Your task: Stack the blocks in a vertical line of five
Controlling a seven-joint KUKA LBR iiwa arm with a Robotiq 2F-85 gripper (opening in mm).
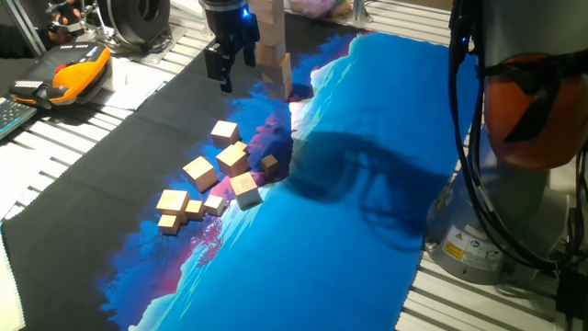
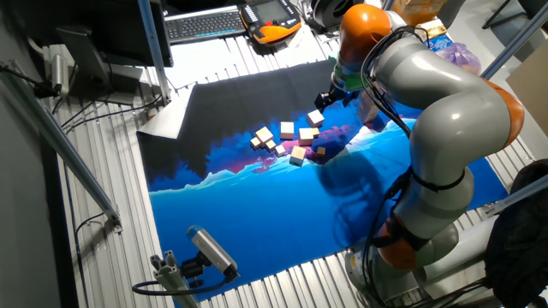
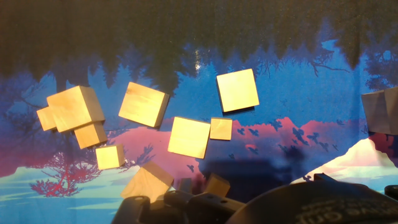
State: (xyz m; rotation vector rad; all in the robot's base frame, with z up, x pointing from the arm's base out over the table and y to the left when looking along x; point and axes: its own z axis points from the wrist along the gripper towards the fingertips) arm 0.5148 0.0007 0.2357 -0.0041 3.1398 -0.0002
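Claw [image 1: 226, 66] fingers hang black and pointing down, raised above the dark end of the printed mat [image 1: 367, 184], and from where I stand they look parted with nothing between them; the hand view shows no block pinched either, only loose cubes lying below. Just beside the claw, on its right in one fixed view, rises the stack of blocks [image 1: 274, 55], a tan column running up past the top edge of the picture, so I cannot count its tiers. My guess is the claw is held off to the side and up high so it will not brush that column, which looks as if a nudge would topple it.

Further out, toward the near edge, the spare blocks [image 1: 216, 179] lie scattered where the mat's black meets its pink and blue: a few larger cubes near the middle, smaller ones clustered at the left, some touching, some apart. They sit close to the stack, within easy reach for a next pick.

In the other fixed view the arm [image 2: 437, 111] arches over from its base at the right of the tabletop [image 2: 103, 188], elbow high, wrist bent down so the fingers point straight at the mat
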